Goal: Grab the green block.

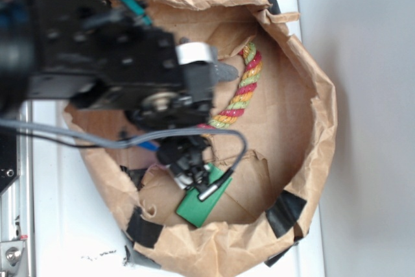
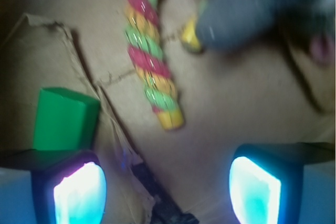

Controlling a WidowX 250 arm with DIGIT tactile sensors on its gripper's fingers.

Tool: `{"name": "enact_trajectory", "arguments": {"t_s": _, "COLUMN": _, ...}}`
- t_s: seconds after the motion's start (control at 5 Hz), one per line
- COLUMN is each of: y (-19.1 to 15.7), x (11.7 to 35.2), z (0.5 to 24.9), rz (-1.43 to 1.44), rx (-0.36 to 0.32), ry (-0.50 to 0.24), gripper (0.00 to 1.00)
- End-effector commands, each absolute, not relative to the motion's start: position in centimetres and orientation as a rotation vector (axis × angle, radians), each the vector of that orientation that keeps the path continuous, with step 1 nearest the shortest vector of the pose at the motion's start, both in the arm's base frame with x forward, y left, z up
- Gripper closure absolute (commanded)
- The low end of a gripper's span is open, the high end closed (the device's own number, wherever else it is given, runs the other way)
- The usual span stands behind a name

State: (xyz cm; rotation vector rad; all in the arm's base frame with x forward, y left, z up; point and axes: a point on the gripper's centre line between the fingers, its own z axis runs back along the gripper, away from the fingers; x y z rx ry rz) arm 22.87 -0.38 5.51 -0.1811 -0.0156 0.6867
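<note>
A: Where is the block (image 1: 201, 204)?
B: On the floor of the paper bowl (image 1: 321, 121), at its lower rim in the exterior view, lying tilted. In the wrist view it sits low on the left, one end up against the left pad (image 2: 79, 195).

A: Gripper (image 1: 192, 172) position?
B: Directly over the block's upper end in the exterior view. The arm (image 1: 97, 56) covers the bowl's upper left.

A: Fingers?
B: Spread wide. Both pads glow at the bottom of the wrist view, well apart, bare brown paper between them. The block is beside the left pad, not between the two. Nothing is held.

A: Contact with the block?
B: Cannot tell; the left finger overlaps it in both views.

A: Other contents?
B: Rope (image 1: 243, 89), red-yellow-green twist, curving along the bowl's upper middle, well apart from the block. A grey plush (image 2: 257, 9), blurred, lies at the top right of the wrist view, just beside the rope.

A: Bowl itself?
B: Crumpled brown paper, black tape (image 1: 284, 213) patches on the lower rim, on a white table (image 1: 65, 225).
</note>
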Motion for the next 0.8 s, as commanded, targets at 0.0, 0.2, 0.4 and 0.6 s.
{"name": "enact_trajectory", "arguments": {"t_s": 0.0, "y": -4.4, "x": 25.6, "z": 5.9, "rz": 0.798, "rx": -0.149, "ry": -0.103, "gripper": 0.0}}
{"name": "enact_trajectory", "arguments": {"t_s": 0.2, "y": -6.3, "x": 26.6, "z": 5.9, "rz": 0.816, "rx": -0.129, "ry": -0.091, "gripper": 0.0}}
{"name": "enact_trajectory", "arguments": {"t_s": 0.4, "y": -7.3, "x": 27.3, "z": 5.5, "rz": 0.829, "rx": -0.126, "ry": -0.122, "gripper": 0.0}}
{"name": "enact_trajectory", "arguments": {"t_s": 0.6, "y": -7.7, "x": 28.4, "z": 4.3, "rz": 0.858, "rx": -0.112, "ry": -0.126, "gripper": 0.0}}
